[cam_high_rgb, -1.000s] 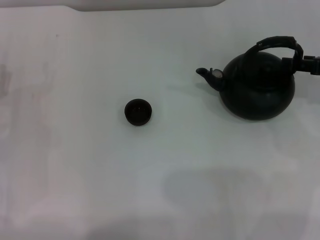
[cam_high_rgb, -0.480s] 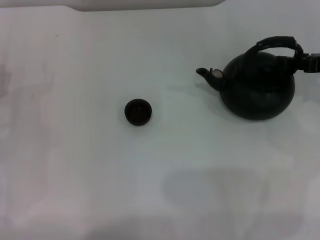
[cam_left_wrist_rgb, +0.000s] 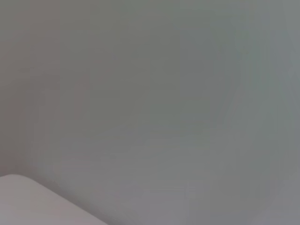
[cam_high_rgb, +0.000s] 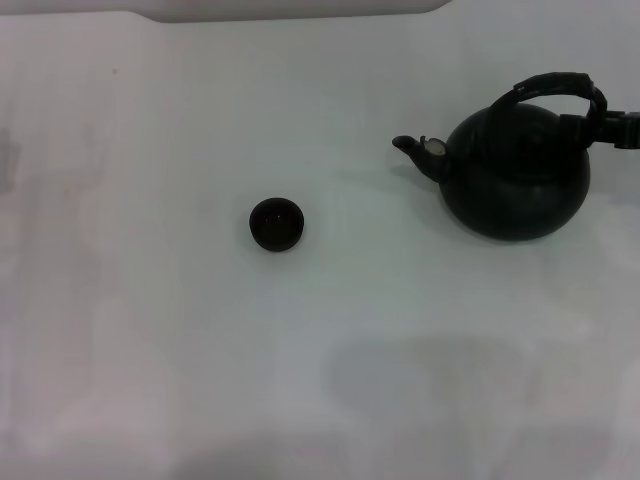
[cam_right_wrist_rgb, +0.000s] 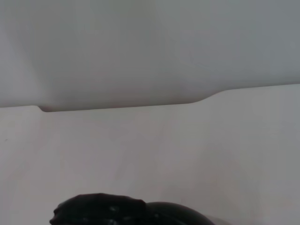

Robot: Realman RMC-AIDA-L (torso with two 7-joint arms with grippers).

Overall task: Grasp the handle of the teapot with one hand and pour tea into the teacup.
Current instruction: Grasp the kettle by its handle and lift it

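Observation:
The large round black teapot (cam_high_rgb: 515,180) stands on the white table at the right, with its spout (cam_high_rgb: 412,147) pointing left toward the teacup. The black arched handle (cam_high_rgb: 555,84) rises over the pot's top. My right gripper (cam_high_rgb: 603,127) comes in from the right edge and sits at the handle's right end, touching it. In the right wrist view the dark handle (cam_right_wrist_rgb: 101,208) and the top of the teapot (cam_right_wrist_rgb: 176,214) fill the bottom edge. The small dark teacup (cam_high_rgb: 275,224) stands alone near the middle of the table. My left gripper is out of view.
The white table (cam_high_rgb: 150,350) stretches wide around the cup and pot. A pale raised edge (cam_high_rgb: 290,10) runs along the far side, and the right wrist view also shows this pale raised edge (cam_right_wrist_rgb: 122,105). The left wrist view holds only a grey surface and a white corner (cam_left_wrist_rgb: 33,201).
My right gripper's black tip has shifted slightly at the handle's right end. The teapot and teacup have not moved.

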